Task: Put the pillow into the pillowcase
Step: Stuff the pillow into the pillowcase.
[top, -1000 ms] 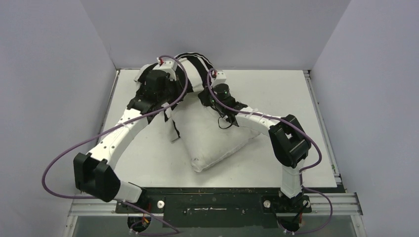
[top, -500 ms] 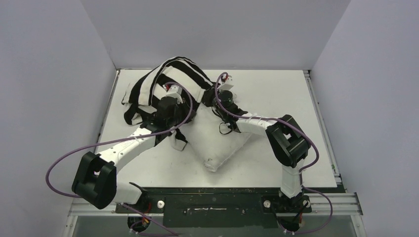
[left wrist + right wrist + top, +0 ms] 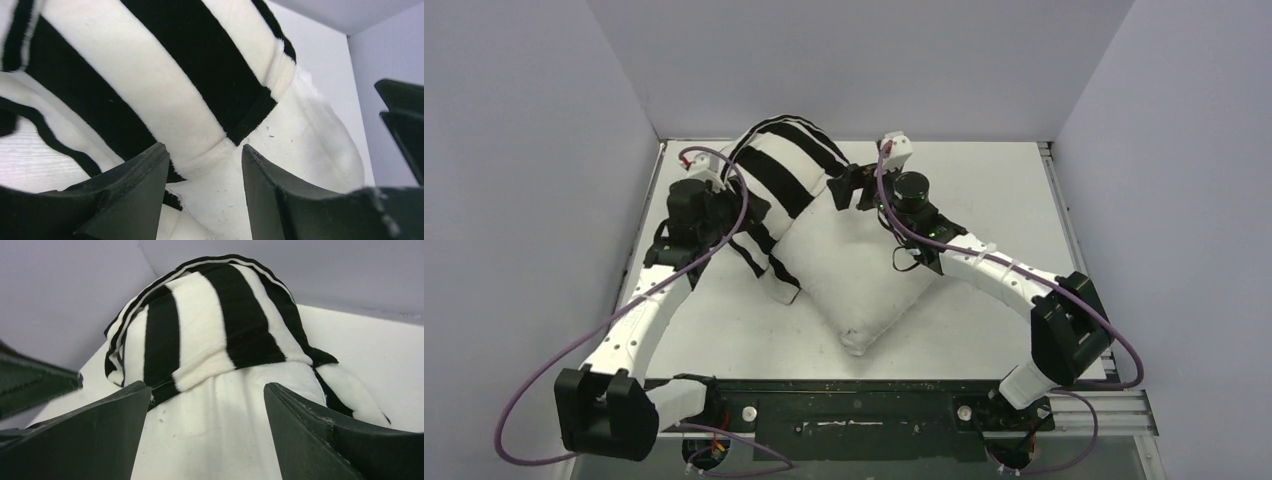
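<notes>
Two grippers, both spread, neither pinching anything. Left gripper (image 3: 205, 195): jaws apart, hem of the pillowcase (image 3: 165, 100) just ahead of the fingertips and running across the gap between them, striped cloth rising above and beyond. Whether either finger touches the hem: impossible to tell. Bare pillow (image 3: 300, 145) ahead and to the right of that gripper, below the hem. Right gripper (image 3: 207, 440): jaws wide, plain white pillow face directly ahead between the fingers. Striped sleeve farther ahead, capping the pillow's far end, its hem lying across the pillow just past the fingertips. From above: pillowcase pulled over just the far corner of the pillow, between the two grippers and slightly beyond them. Rest of the pillow uncovered, stretching back from both grippers toward the near edge of the table (image 3: 984, 180), its near corner well behind them. Loose striped folds beside and just behind the left gripper, on the table.
</notes>
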`<state>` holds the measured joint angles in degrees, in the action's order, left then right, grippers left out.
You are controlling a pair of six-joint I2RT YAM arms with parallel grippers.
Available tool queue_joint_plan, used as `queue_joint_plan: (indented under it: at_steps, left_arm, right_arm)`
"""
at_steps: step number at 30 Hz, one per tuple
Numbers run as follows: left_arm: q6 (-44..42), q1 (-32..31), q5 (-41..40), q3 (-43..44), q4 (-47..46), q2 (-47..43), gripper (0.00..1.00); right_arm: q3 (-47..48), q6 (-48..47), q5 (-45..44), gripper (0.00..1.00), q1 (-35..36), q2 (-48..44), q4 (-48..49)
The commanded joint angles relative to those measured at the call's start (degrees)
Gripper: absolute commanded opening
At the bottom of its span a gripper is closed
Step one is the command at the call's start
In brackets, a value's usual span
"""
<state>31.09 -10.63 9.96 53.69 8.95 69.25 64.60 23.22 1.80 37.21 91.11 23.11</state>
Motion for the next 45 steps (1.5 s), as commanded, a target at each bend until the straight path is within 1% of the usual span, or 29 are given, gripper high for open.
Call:
queue_joint_plan:
  at_steps: [1,3,5,6,8,11,13,17,19,20,21,22,24,25,26,27,28,29,32,34,36,39,41,45]
  left_arm:
    - [-0.5,5.1,3.4,-3.6,0.1,-6.2,0.53]
    - [1.6,7.8,6.9,-6.4,-1.4,-6.4,0.53]
    - [3.6,10.1,10.8,-9.0,-3.3,-5.9,0.53]
    - [4.7,10.3,12.0,-10.0,-4.3,-5.6,0.53]
    - [6.6,12.2,13.4,-12.3,-6.6,-5.5,0.53]
    - [9.6,12.5,14.7,-16.6,-11.2,-5.1,0.53]
    - [10.8,12.8,16.0,-18.5,-13.7,-3.6,0.53]
    - [10.4,13.5,15.4,-18.8,-11.5,1.1,0.53]
    - [10.8,13.5,14.1,-20.0,-12.0,1.6,0.53]
    - [11.3,13.5,12.9,-21.0,-13.2,1.2,0.53]
    - [12.2,13.5,11.9,-21.9,-14.2,0.9,0.53]
    - [13.4,13.5,11.7,-23.1,-16.0,0.6,0.53]
    - [17.6,13.1,12.8,-26.8,-22.3,-1.5,0.52]
    - [20.2,11.7,12.5,-30.4,-28.2,-3.3,0.52]
    - [22.4,10.0,10.9,-33.8,-33.4,-5.2,0.52]
    - [23.2,8.2,8.5,-36.3,-35.0,-6.7,0.52]
    - [22.7,7.1,6.0,-37.2,-34.3,-7.7,0.53]
    - [21.0,6.4,4.5,-36.9,-33.3,-8.0,0.55]
    - [18.1,6.0,3.0,-35.7,-31.7,-6.3,0.57]
    - [18.0,5.2,1.5,-36.3,-33.4,-4.0,0.57]
    - [18.5,3.6,-0.7,-37.0,-36.1,-0.7,0.57]
    - [22.1,0.5,-4.4,-37.6,-42.1,4.7,0.58]
    - [22.5,-1.1,-6.7,-36.2,-43.4,8.4,0.59]
    - [22.7,-2.1,-11.1,-33.4,-46.2,14.8,0.60]
  right_arm:
    - [2.1,-16.5,-0.4,0.92,7.0,-3.8,-10.0]
    - [2.0,-20.6,-0.9,0.99,9.8,-4.1,-11.3]
    - [2.7,-25.1,-2.6,1.00,13.1,-2.8,-13.6]
    - [3.6,-27.2,-5.1,1.00,14.9,-1.8,-15.2]
    - [5.4,-31.2,-8.6,1.00,18.2,0.9,-17.9]
    - [8.3,-37.0,-13.8,1.00,22.6,5.9,-19.8]
    - [9.8,-39.0,-18.6,1.00,24.1,10.0,-19.1]
    - [13.2,-39.7,-21.5,1.00,24.5,20.4,-19.4]
    - [15.1,-39.7,-24.6,1.00,24.4,24.8,-18.9]
    - [16.3,-39.5,-26.2,0.98,24.1,27.0,-19.0]
    - [17.6,-38.6,-27.1,0.91,23.6,28.7,-19.6]
    - [18.2,-37.2,-28.3,0.81,23.0,29.7,-19.8]
    - [15.6,-34.4,-29.0,0.52,22.2,28.3,-15.4]
    - [13.6,-33.4,-27.1,0.35,21.8,26.5,-12.8]
    - [12.0,-32.3,-24.7,0.21,21.5,25.1,-10.7]
    - [11.1,-31.4,-22.8,0.11,21.2,24.0,-9.3]
    - [11.1,-30.9,-21.8,0.03,21.1,23.5,-9.2]
    - [11.2,-30.7,-21.3,0.00,21.0,23.3,-9.3]
    - [11.0,-28.7,-19.0,0.00,20.2,22.7,-8.6]
    - [10.4,-25.9,-16.3,0.00,18.8,22.1,-7.0]
    - [9.9,-23.9,-15.7,0.00,18.1,22.0,-5.2]
    - [10.2,-23.2,-14.9,0.00,18.1,22.6,-3.9]
    - [10.3,-21.4,-13.7,0.00,18.1,22.9,-3.3]
    - [9.4,-18.5,-10.6,0.00,17.8,22.9,-1.5]
